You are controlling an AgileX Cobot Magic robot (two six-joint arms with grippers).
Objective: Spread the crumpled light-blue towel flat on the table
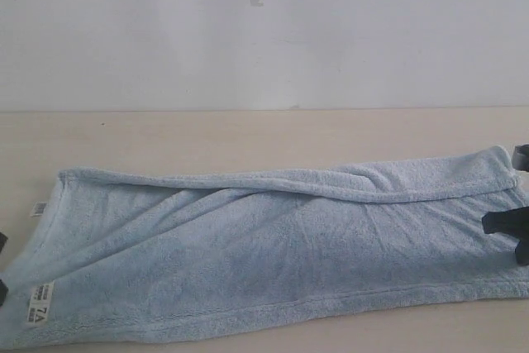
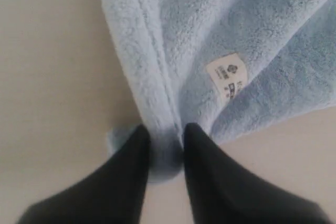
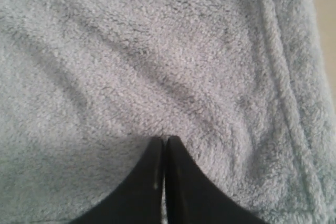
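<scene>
The light-blue towel (image 1: pixel 273 254) lies stretched left to right across the table (image 1: pixel 248 134), with long folds running along it and its far edge rolled over. A white label (image 1: pixel 40 303) shows at its left end. At the left edge of the exterior view, my left gripper (image 2: pixel 167 132) opens around a bunched fold of the towel's (image 2: pixel 210 35) hem beside that label (image 2: pixel 227 74). My right gripper (image 1: pixel 502 222) is at the towel's right end. Its fingers are pressed together on the fleece (image 3: pixel 157 66), and creases run diagonally across it.
A plain white wall (image 1: pixel 248 31) rises behind the table's far edge. Bare tabletop runs between the wall and the towel. A second small white tag (image 1: pixel 38 208) sticks out at the towel's far left corner. The towel's near hem lies close to the table's front.
</scene>
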